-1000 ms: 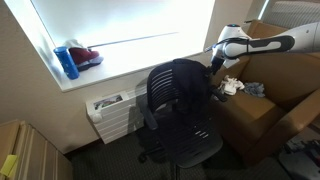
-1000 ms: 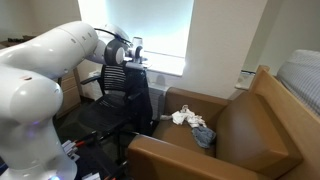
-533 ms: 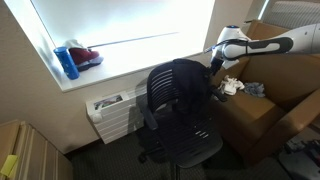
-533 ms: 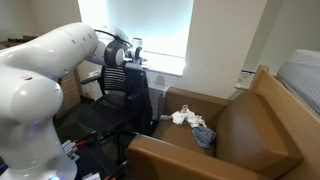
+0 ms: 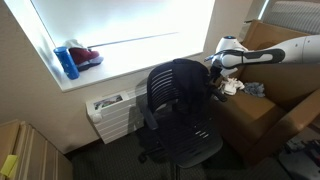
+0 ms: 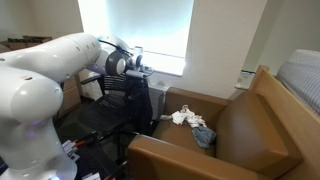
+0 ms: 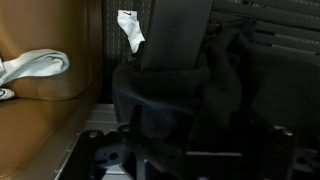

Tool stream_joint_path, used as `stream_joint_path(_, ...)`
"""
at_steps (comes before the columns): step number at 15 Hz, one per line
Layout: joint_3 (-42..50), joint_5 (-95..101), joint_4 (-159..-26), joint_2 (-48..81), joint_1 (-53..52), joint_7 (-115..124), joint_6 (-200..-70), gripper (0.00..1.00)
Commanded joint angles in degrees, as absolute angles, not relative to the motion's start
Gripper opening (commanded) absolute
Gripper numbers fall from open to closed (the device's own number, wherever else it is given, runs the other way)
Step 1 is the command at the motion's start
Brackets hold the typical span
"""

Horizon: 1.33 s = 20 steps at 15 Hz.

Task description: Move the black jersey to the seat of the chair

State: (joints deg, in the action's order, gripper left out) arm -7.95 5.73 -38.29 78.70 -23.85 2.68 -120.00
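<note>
Home-like room: swivel chair (image 5: 180, 112), brown armchair (image 6: 245, 135), window (image 5: 120, 25), wall heater (image 5: 112, 113).

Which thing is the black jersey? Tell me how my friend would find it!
Look for the bright window, then the black swivel chair standing in front of it. The black jersey hangs limp over that chair's back. It is smooth, plain cloth, unlike the ribbed backrest beside it, and dark, unlike the pale cloths on the brown armchair.

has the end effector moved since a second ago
Yes. The end effector has come down relative to the window sill, nearer the black jersey on the chair.
</note>
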Motion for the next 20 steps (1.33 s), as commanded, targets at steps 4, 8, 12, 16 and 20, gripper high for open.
stream_joint_path(4,-8.99,5.08,-38.27,78.73,-23.34,1.62,-119.91,0.66)
stream_joint_path(8,-9.53,5.12,-38.22,78.86,-23.19,0.84,-120.43,0.38)
stream_joint_path(12,-9.63,5.21,-38.11,79.04,-23.26,0.48,-120.46,0.10)
stream_joint_path(16,-9.53,5.25,-37.95,79.19,-23.29,0.61,-120.28,0.00)
stream_joint_path(20,-9.67,5.25,-37.80,78.57,-23.47,0.53,-120.11,0.00)
